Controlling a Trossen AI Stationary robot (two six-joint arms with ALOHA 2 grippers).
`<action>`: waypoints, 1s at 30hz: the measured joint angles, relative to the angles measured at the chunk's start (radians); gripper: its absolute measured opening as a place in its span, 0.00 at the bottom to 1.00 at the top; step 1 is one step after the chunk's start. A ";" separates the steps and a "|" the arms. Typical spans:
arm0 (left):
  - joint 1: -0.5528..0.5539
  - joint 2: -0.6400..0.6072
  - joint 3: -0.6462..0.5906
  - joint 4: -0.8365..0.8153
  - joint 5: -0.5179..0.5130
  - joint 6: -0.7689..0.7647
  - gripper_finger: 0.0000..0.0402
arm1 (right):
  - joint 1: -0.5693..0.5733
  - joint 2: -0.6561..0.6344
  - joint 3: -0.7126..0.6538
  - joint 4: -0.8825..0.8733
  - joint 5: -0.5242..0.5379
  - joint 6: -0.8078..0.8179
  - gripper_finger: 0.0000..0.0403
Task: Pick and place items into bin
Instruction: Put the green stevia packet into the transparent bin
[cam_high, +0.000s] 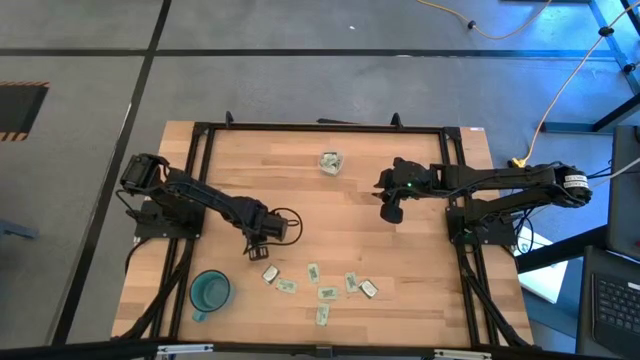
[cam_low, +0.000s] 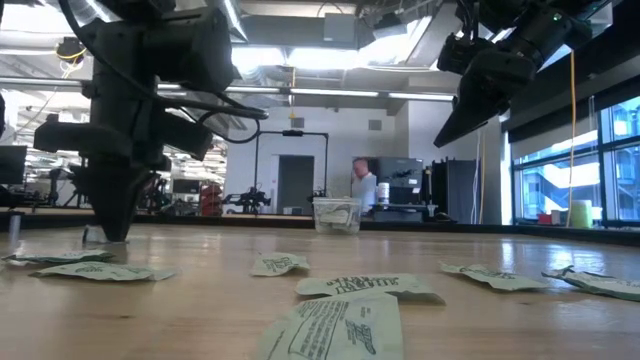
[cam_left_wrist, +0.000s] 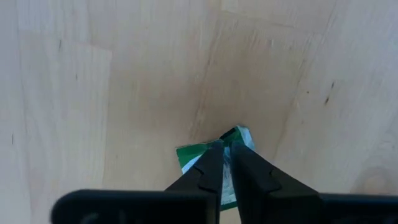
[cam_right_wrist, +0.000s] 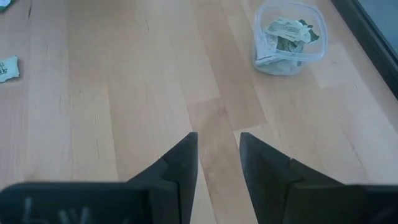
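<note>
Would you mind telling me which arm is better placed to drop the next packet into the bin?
Left. Its gripper is already shut on a green packet, while the right gripper hangs open and empty, though nearer the bin.

Your work surface is a pale wooden table (cam_high: 330, 215). On it lie scattered small packets (cam_high: 320, 285) near the front edge, a teal cup (cam_high: 210, 291) at the front left, and the clear bin (cam_high: 331, 163) toward the back.
</note>
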 joint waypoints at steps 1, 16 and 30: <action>0.000 0.000 0.002 -0.002 0.000 0.000 0.03 | 0.000 0.000 0.000 0.000 0.000 0.000 0.30; 0.094 -0.049 0.263 0.017 -0.043 0.261 0.01 | 0.000 0.000 0.000 -0.001 0.000 -0.008 0.30; 0.481 0.159 0.571 0.232 0.010 0.771 0.01 | 0.000 0.000 0.000 0.005 0.000 -0.028 0.30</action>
